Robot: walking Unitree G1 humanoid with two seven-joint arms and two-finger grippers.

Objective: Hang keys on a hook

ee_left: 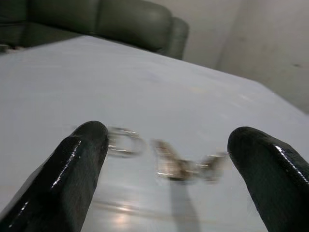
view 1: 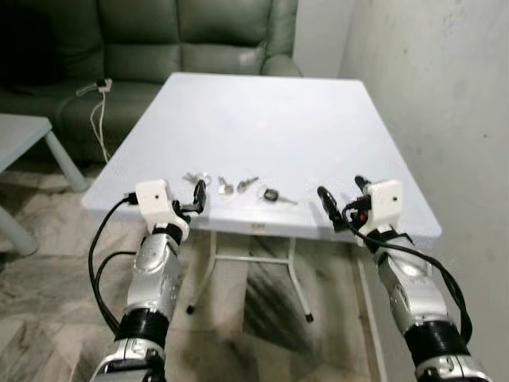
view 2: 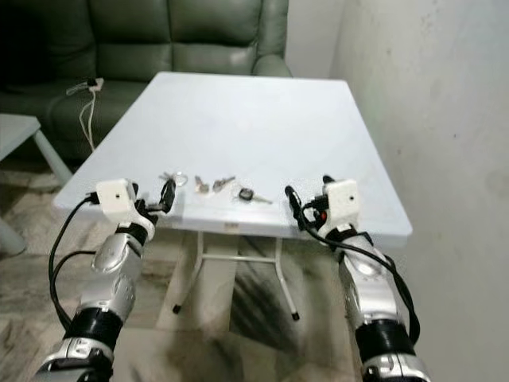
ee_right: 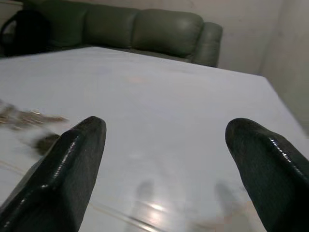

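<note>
Several keys lie in a row near the front edge of the white table [view 1: 262,111]: a ring with keys [view 1: 195,178], two silver keys [view 1: 225,188] and a black-headed key [view 1: 272,195]. My left gripper [view 1: 193,200] hovers at the table's front edge just before the ring, open, with the silver keys [ee_left: 183,166] between and beyond its fingers [ee_left: 77,164]. My right gripper [view 1: 343,196] is open over the front right of the table, to the right of the black-headed key [ee_right: 46,142]. Neither gripper holds anything.
A green sofa [view 1: 183,40] stands behind the table with a white cable [view 1: 99,103] draped over its seat. A small light side table [view 1: 24,131] is at the left. A white wall [view 1: 445,95] runs close along the table's right side. Tiled floor lies below.
</note>
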